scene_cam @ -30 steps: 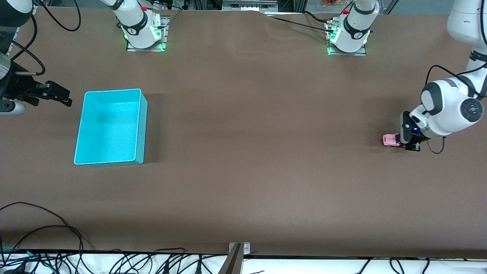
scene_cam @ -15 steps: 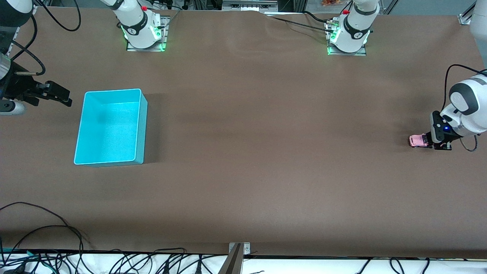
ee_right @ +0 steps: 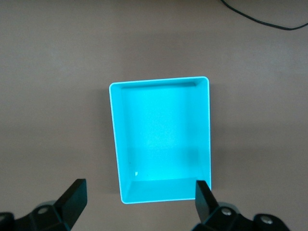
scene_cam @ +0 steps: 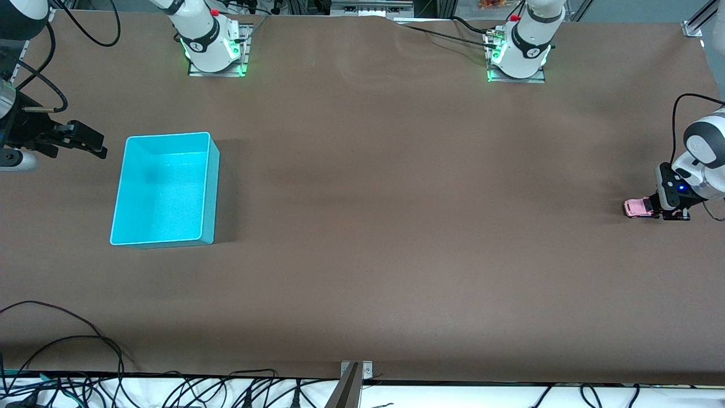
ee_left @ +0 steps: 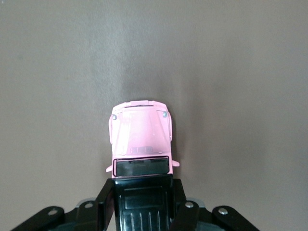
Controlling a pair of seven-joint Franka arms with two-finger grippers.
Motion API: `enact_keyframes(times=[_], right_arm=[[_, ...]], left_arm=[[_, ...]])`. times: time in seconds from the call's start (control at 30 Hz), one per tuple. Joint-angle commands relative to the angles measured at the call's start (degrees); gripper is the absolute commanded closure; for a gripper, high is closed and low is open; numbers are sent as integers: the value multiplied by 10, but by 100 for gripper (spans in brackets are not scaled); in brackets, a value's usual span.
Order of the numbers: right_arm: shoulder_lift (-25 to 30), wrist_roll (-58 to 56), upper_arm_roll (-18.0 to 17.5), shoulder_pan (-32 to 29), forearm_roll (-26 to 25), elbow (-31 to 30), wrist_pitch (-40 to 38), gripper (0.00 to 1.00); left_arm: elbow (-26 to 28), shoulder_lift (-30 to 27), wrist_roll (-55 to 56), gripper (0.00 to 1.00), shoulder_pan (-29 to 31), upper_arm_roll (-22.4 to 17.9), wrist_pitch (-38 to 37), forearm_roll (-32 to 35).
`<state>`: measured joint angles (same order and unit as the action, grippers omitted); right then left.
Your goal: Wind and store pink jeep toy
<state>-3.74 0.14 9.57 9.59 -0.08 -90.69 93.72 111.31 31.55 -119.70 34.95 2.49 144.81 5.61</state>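
The pink jeep toy (scene_cam: 638,208) sits on the brown bench (scene_cam: 396,226) at my left arm's end, well apart from the turquoise bin (scene_cam: 164,190), its black rear pinched in my left hand (scene_cam: 661,209), whose fingers are closed tight on it. My right hand (scene_cam: 85,141) waits with its fingers spread wide and holding nothing, up in the air just beside the bin at my right arm's end.

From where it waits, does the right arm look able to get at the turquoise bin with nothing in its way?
Probably yes. The right gripper waits open beside the turquoise bin, with nothing between them. The bin holds nothing. The left gripper, shut on the pink jeep toy, is at the left arm's end of the table.
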Motion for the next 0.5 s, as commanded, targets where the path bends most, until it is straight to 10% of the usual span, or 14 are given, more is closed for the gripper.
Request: enact_keyframes(times=[0.0,0.47], right_arm=[[3,-6,0,-3,4,2,-7,0],[3,-6,0,-3,4,2,-7,0]], left_arm=[[-12,32,-22,96,16,-1,-15,22],[-26,31,-39,91,12,0,-27,21]])
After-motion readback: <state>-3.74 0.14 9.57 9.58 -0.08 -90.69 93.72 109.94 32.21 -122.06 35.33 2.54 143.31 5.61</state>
